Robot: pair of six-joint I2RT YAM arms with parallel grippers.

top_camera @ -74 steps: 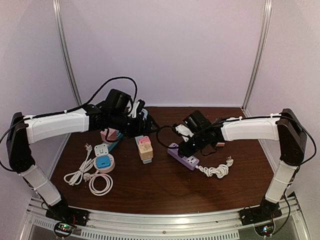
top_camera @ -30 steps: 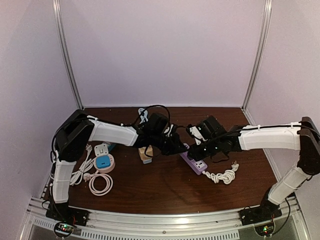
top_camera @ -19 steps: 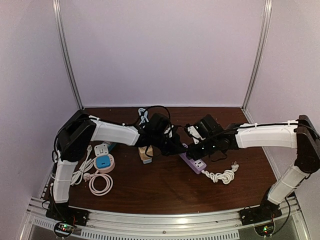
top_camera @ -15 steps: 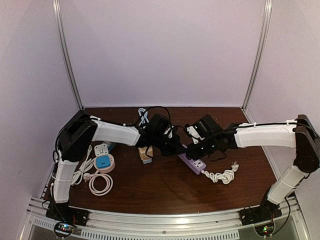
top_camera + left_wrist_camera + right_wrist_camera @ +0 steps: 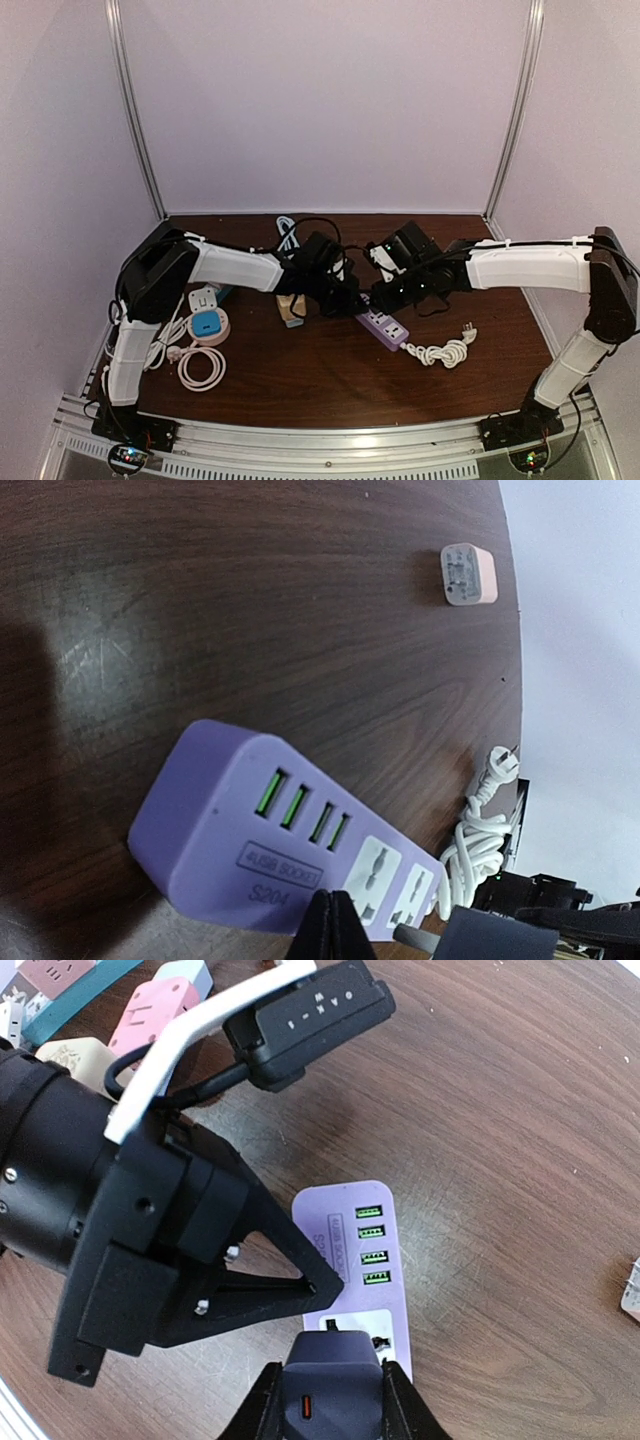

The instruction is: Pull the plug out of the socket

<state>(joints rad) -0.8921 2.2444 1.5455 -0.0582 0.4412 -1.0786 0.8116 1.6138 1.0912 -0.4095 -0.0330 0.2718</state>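
Dark blue-grey plastic plug, red mark on its back: gripped between the fingers of the right gripper, at the socket end of the lilac plastic power strip. Strip is laid on the brown wooden table and touched by the closed left gripper. Coiled white cable is laid just beside.

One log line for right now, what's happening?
left gripper: shut, tip at strip | right gripper: shut on plug | plug: at strip
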